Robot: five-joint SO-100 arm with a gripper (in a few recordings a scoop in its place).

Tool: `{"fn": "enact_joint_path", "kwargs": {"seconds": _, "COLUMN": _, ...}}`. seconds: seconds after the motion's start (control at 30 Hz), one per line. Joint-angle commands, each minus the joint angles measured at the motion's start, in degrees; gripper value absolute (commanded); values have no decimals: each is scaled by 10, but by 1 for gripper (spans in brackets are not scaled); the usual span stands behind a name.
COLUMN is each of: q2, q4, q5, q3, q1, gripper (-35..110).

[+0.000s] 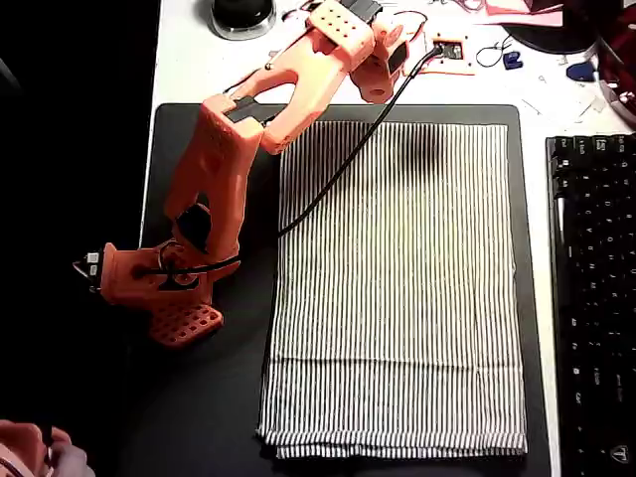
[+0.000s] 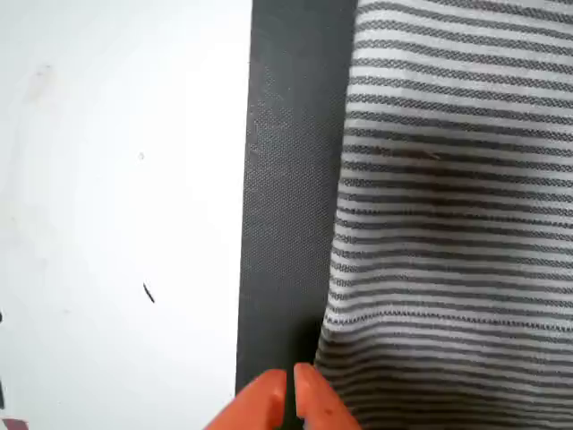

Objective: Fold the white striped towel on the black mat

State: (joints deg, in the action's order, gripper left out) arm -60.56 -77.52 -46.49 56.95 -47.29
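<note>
My claw shows as two orange plastic tips pressed nearly together at the bottom of the wrist view, clenched on nothing, poised over the black mat just beside the hem of the white striped towel; whether a tip brushes the cloth, I cannot quite tell. The towel is thin woven fabric with fine dark pinstripes. In the overhead view it lies flat as a large rectangle on the matte, rounded-cornered mat, its lower edge slightly rumpled. A black keyboard sits on the white table.
</note>
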Motion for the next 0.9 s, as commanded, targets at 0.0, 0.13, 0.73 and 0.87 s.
{"fn": "enact_joint_path", "kwargs": {"seconds": 0.0, "q2": -33, "q4": 17, "q5": -9, "q3": 17, "q1": 16, "gripper": 1}}
{"fn": "enact_joint_path", "kwargs": {"seconds": 0.13, "q2": -46, "q4": 25, "q5": -33, "q3": 62, "q1": 45, "gripper": 15}}
{"fn": "enact_joint_path", "kwargs": {"seconds": 0.73, "q2": -33, "q4": 97, "q5": -76, "q3": 174, "q1": 89, "gripper": 0}}
{"fn": "enact_joint_path", "kwargs": {"seconds": 0.87, "q2": -68, "q4": 59, "q5": -84, "q3": 156, "q1": 110, "gripper": 0}}
